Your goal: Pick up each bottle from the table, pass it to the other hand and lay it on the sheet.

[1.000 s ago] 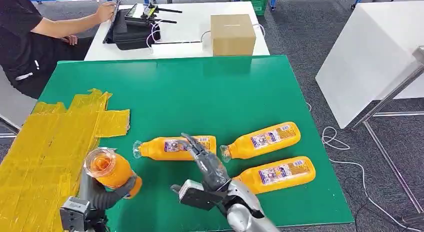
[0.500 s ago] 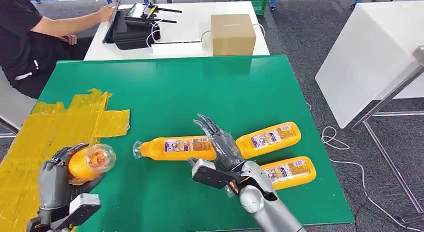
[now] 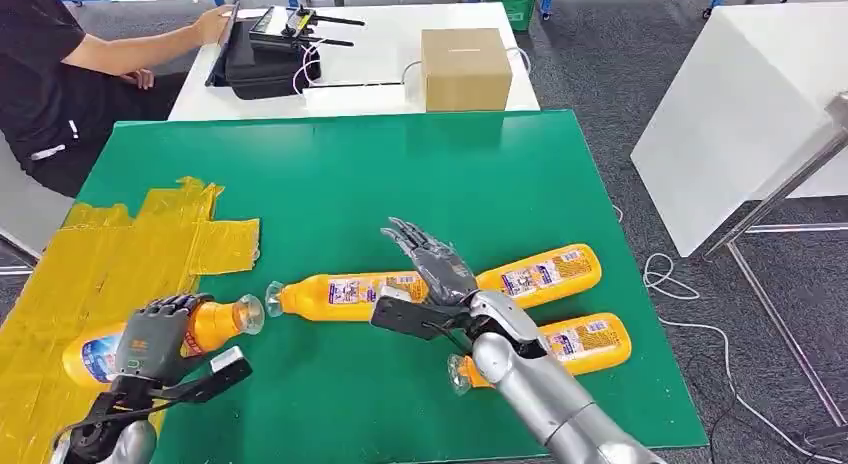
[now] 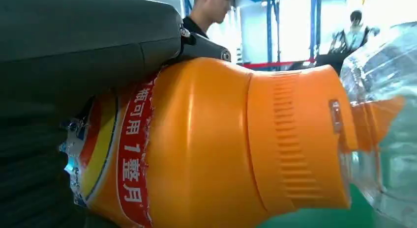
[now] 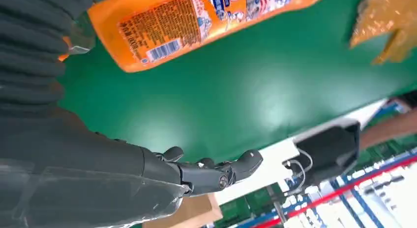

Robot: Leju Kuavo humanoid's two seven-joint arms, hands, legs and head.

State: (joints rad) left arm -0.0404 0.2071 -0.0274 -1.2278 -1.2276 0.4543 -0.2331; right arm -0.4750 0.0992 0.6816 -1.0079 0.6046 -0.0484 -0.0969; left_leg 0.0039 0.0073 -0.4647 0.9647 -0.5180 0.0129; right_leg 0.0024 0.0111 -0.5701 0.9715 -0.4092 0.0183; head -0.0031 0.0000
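Green desk in a workshop, grey floor, white desk behind w/ a cardboard box and a person seated at far left.

Left hand: fingers wrapped around the held bottle, gripping mid-body. Bottle lies roughly flat, base end over the yellow sheet, clear cap end poking out over the green toward desk centre. Left wrist view confirms a firm hold on the orange body. Can't tell if it's resting on the sheet or just above it.

Right hand: fingers spread, stretched forward, holding nothing. It hovers above the middle bottle, near its base end; contact not clear.

Outward: 3 bottles lying on the green. Middle bottle w/ cap pointing at the sheet; far bottle just beyond the right hand; near bottle partly hidden under the right forearm.

Progress, as judged: 1 bottle at the laying-down stage, not released yet. 3 left to pick, pass, lay. No other bottle lies on the sheet. Roughly early stage, about a quarter in once this 1 is let go.
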